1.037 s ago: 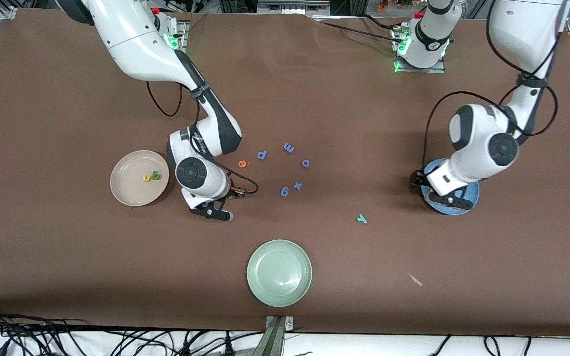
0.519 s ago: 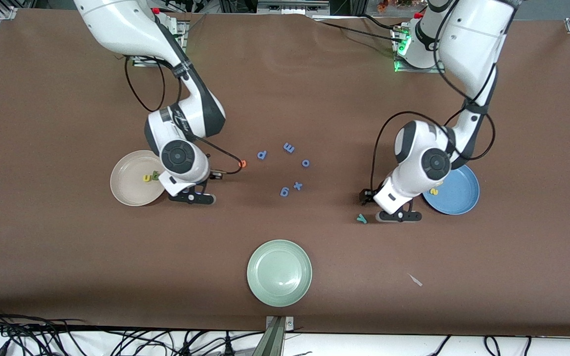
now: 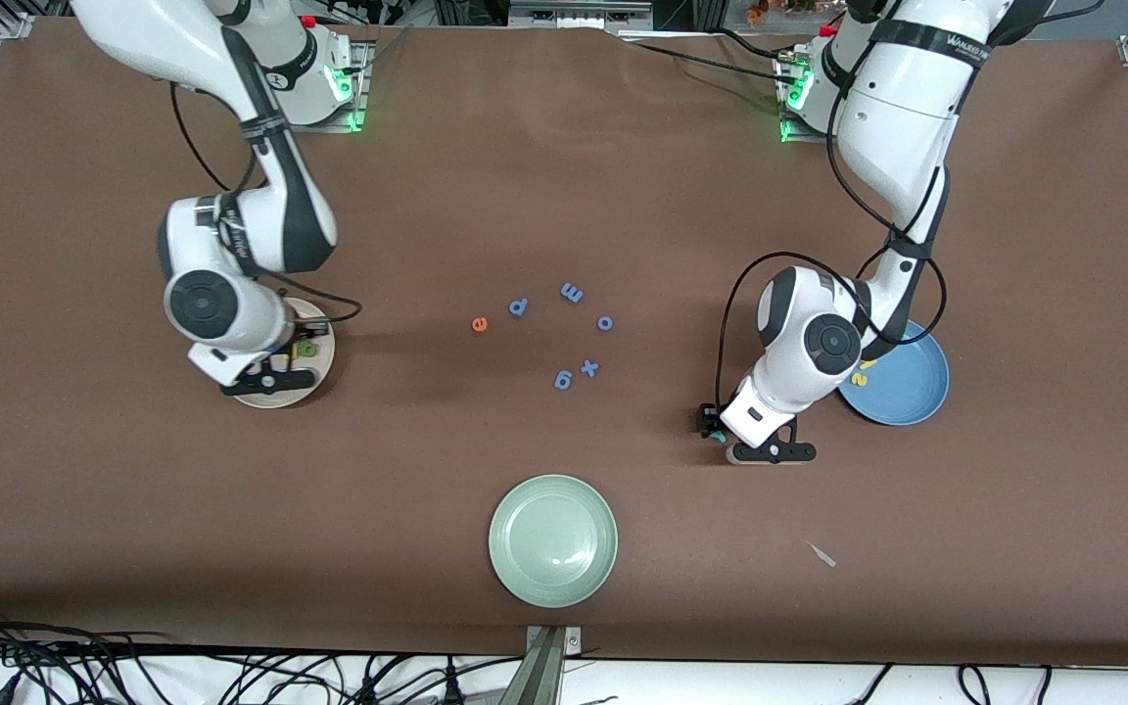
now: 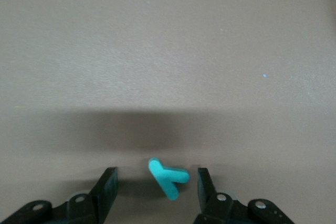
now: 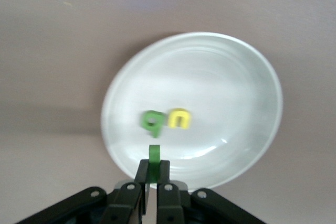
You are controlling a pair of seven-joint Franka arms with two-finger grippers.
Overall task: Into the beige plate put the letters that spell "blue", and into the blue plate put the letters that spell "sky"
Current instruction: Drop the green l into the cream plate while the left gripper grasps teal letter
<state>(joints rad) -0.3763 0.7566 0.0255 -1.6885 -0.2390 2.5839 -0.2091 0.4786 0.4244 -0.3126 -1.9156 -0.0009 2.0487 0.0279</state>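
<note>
While the right gripper (image 5: 153,187) hangs over the beige plate (image 5: 252,129), its fingers are clamped on the dark green l (image 5: 154,157) — the green b (image 5: 151,121) and yellow u (image 5: 179,118) already lie in that plate. Over toward the left arm's end, the left gripper (image 4: 157,190) is low over the table, fingers apart, with the teal y (image 4: 168,178) between them and touching neither. Just beside that arm sits the blue plate (image 3: 912,392) — a yellow letter (image 3: 862,371) in it. The orange e (image 3: 479,324) lies on the table near the blue-violet letters (image 3: 572,292).

Brown table (image 3: 623,166) — plates, foam letters
</note>
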